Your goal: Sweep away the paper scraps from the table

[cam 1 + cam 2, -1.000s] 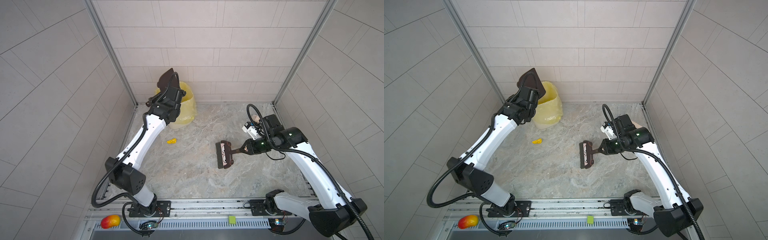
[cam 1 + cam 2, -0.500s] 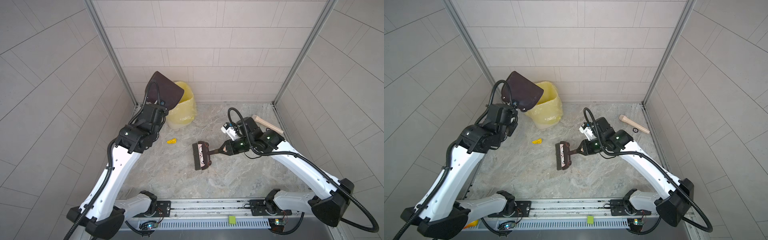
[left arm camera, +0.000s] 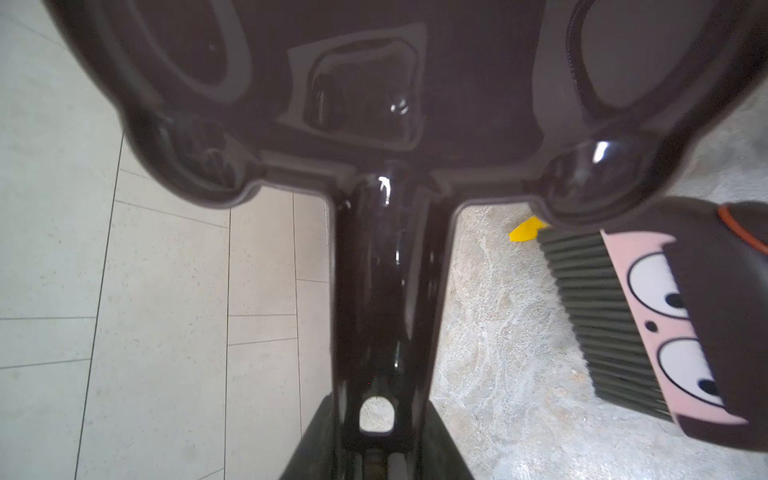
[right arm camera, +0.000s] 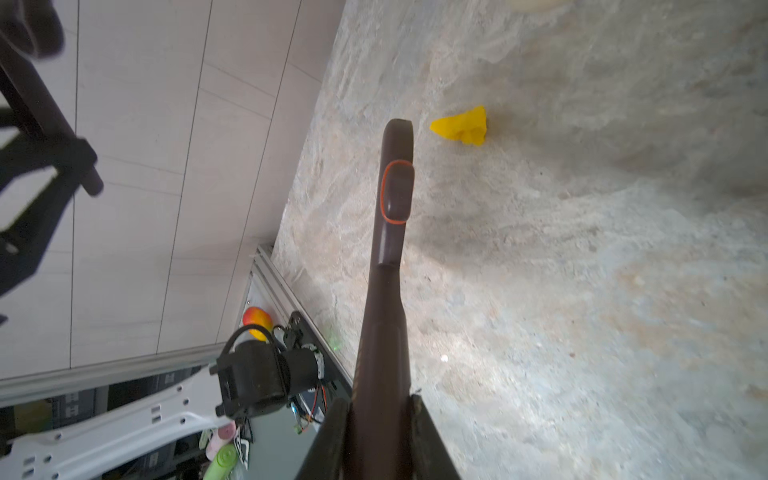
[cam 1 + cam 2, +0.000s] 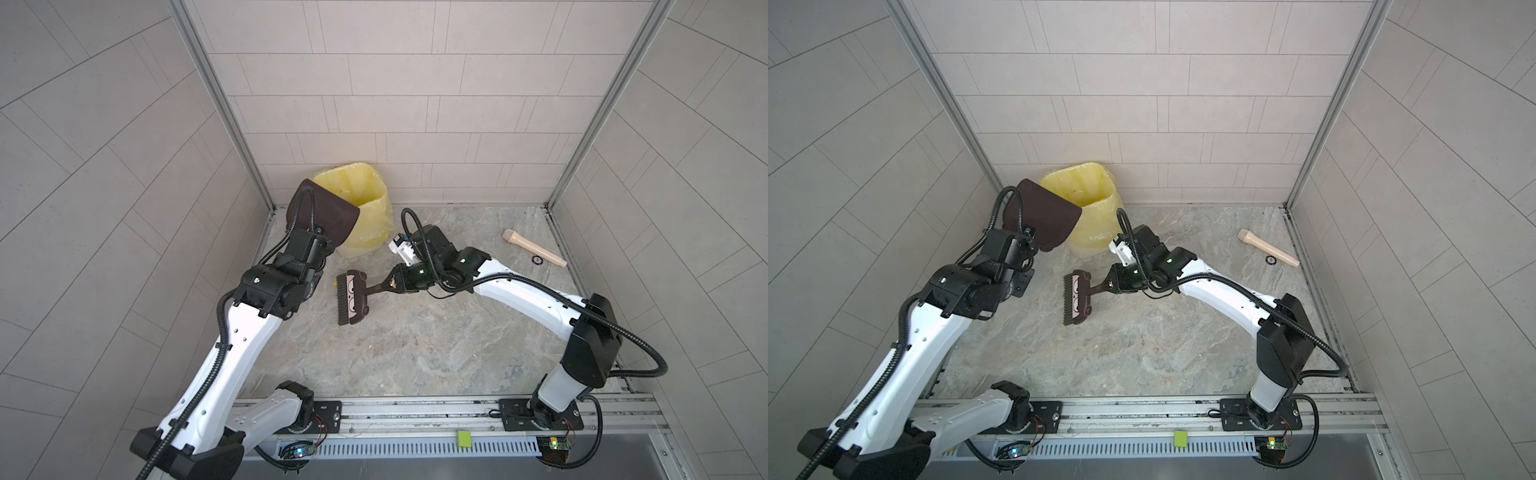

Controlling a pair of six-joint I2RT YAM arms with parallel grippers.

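Left gripper [image 3: 380, 407] was clamped on the handle of the dark brown dustpan [image 5: 328, 216]. The pan stood up and away from the gripper, off the table [image 5: 415, 353]. In both top views its far edge overlapped the rim of the yellow bag-lined bin [image 5: 368, 199] just beyond it.

Right gripper [image 4: 378, 401] was closed tight on the brush [image 5: 353, 297] handle. The head was straight out ahead of the gripper, low over the table, with the bristles facing away from it toward the left arm. Couldn't tell whether the bristles touched the surface.

One yellow paper scrap [image 4: 461, 124] was visible on the table. It sat just past the brush head from the right gripper, beside the tip at the bin-side end of the bristles. From the left gripper it was down below the dustpan, with the pan's corner partly covering it in the left wrist view [image 3: 524, 230]. In a top view it showed only as a yellow speck at the bristle corner [image 5: 334, 284].

A beige wooden stick [image 5: 534, 248] and a small black ring [image 5: 537, 260] lay well behind the right gripper near the side wall, right beside each other.
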